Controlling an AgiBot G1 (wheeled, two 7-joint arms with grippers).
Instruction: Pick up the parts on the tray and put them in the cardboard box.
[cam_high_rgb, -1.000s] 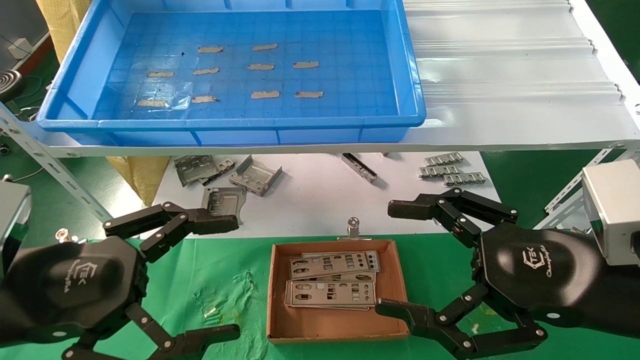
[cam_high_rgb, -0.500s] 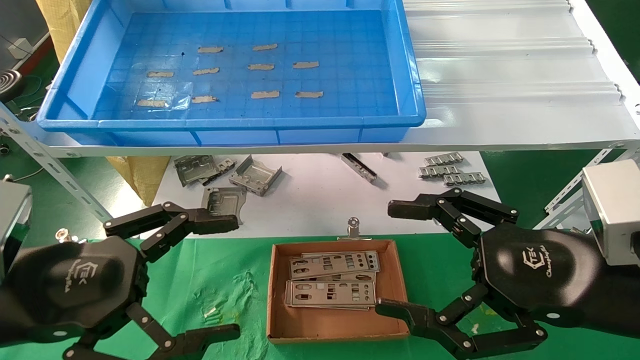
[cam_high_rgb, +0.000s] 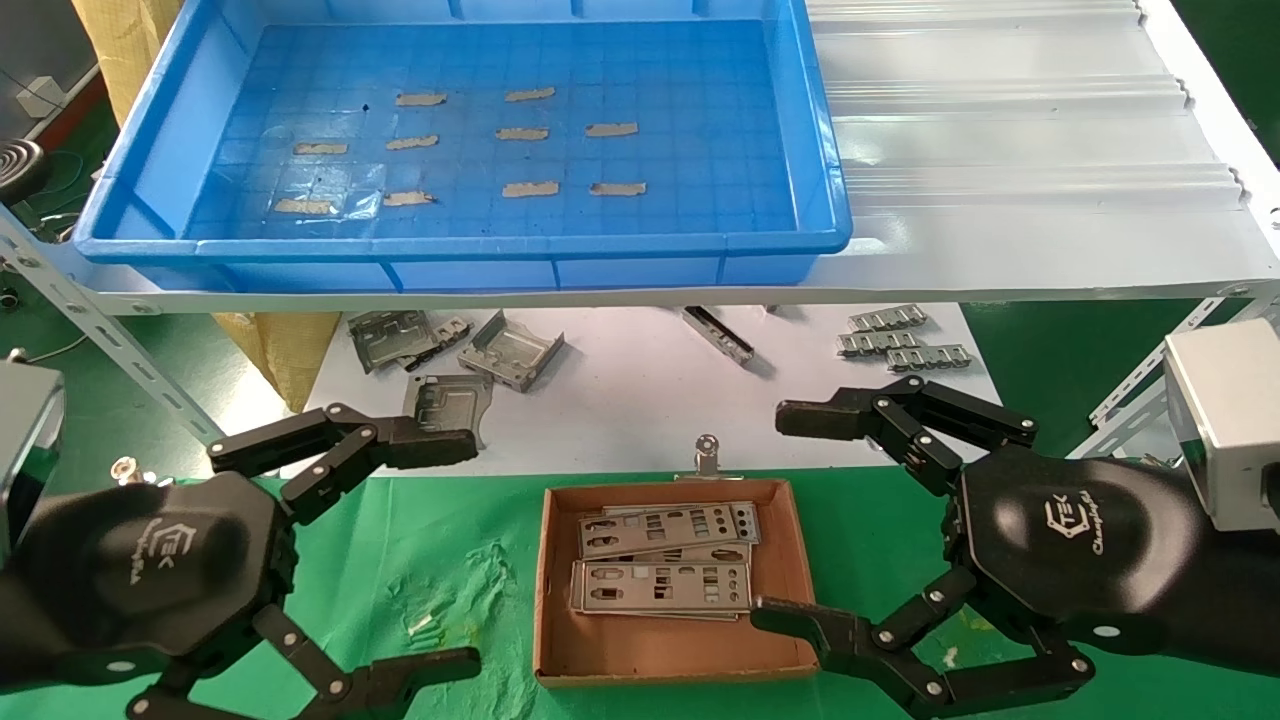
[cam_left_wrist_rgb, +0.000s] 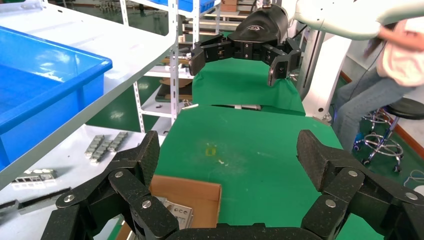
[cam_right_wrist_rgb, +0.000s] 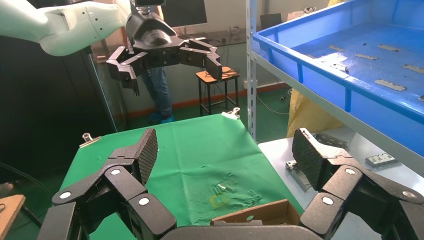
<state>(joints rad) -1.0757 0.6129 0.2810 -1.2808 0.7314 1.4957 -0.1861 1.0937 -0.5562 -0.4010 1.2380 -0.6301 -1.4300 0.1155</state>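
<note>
Head view shows the parts (cam_high_rgb: 662, 560) stacked flat inside the cardboard box (cam_high_rgb: 672, 655), which sits on the green bench (cam_high_rgb: 450, 560) cover between the two arms. Up on the white shelf (cam_high_rgb: 1020, 150), the tray (cam_high_rgb: 470, 255) holds only tan tape strips (cam_high_rgb: 528, 189) on its gridded floor. Left gripper (cam_high_rgb: 440, 555) hangs just beside the box on its left, jaws spread wide and grasping nothing. Right gripper (cam_high_rgb: 790, 520) hangs at the box's right edge, jaws likewise released and empty. Grey brackets (cam_high_rgb: 510, 350) and ridged clip strips (cam_high_rgb: 905, 345) lie on the white sheet (cam_high_rgb: 640, 400) beneath the shelf
</note>
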